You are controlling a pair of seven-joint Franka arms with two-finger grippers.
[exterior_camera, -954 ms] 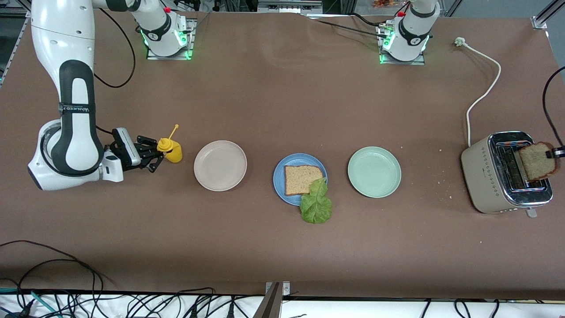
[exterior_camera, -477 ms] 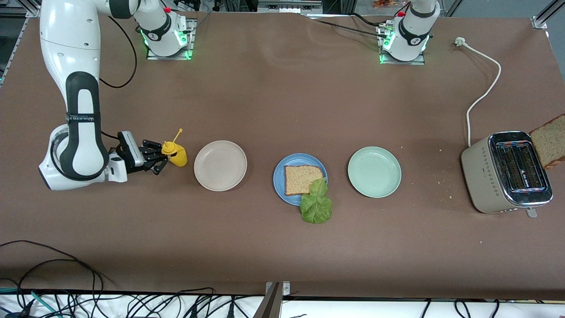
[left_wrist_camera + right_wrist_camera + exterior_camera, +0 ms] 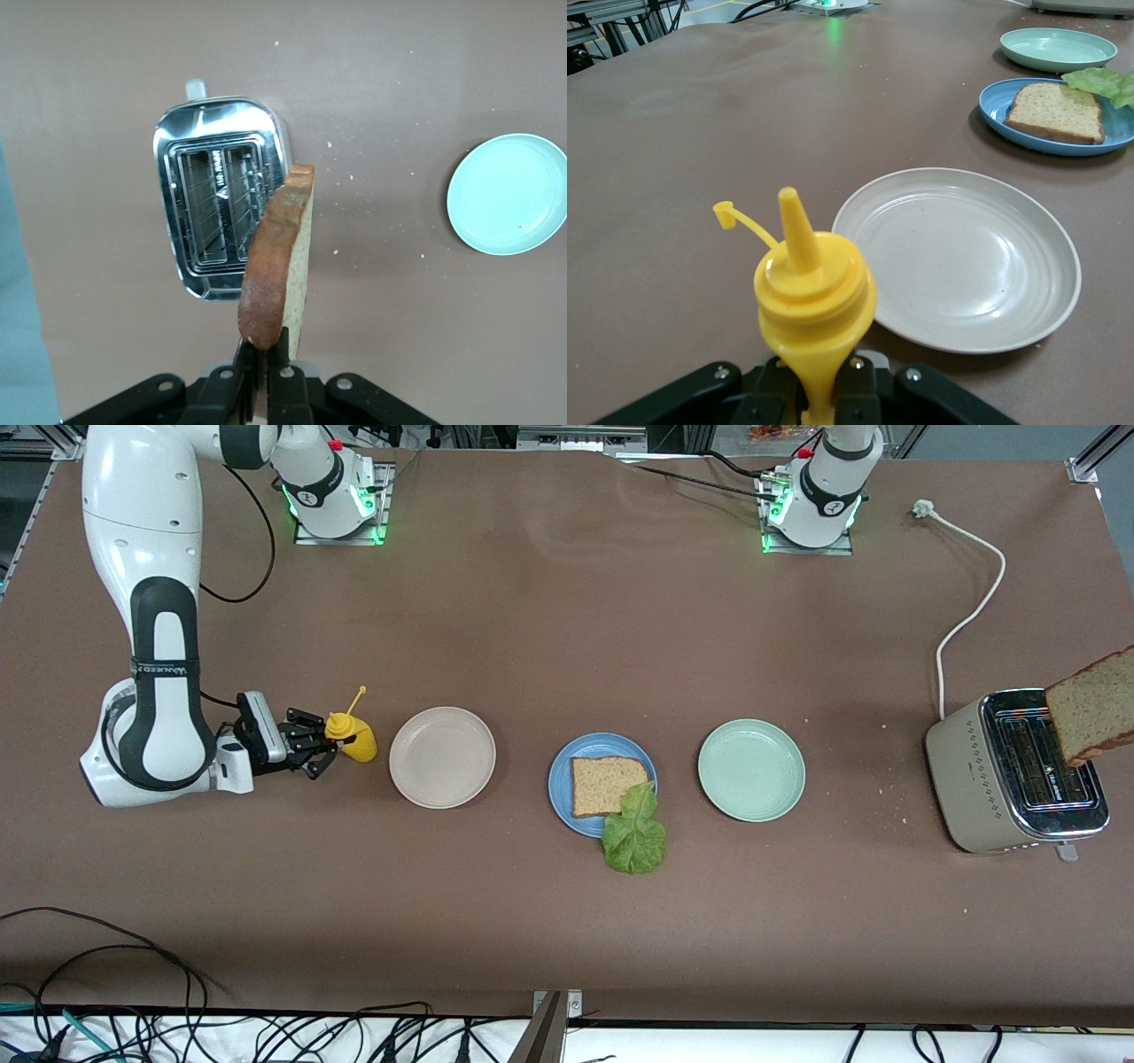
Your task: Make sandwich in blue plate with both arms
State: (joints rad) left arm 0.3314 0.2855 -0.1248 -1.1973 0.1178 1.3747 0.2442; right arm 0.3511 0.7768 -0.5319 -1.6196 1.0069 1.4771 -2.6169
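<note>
One bread slice (image 3: 605, 786) lies flat on the blue plate (image 3: 560, 779). A green lettuce leaf (image 3: 634, 831) rests half on the plate's rim nearest the front camera and half on the table. My left gripper (image 3: 266, 354) is shut on the crust edge of a second bread slice (image 3: 276, 257), which hangs in the air over the toaster (image 3: 221, 208). In the front view only that slice (image 3: 1094, 707) shows, at the frame's edge. My right gripper (image 3: 319, 751) is shut on the yellow squeeze bottle (image 3: 815, 292), beside the beige plate.
The beige plate (image 3: 442, 757) and the pale green plate (image 3: 751, 770) flank the blue one. The toaster (image 3: 1014, 771) stands at the left arm's end of the table, its white cord (image 3: 970, 611) running toward the bases. Crumbs lie near the toaster.
The left gripper has lifted the bread slice up out of the toaster slot. The right arm has lowered the yellow bottle slightly toward the table.
</note>
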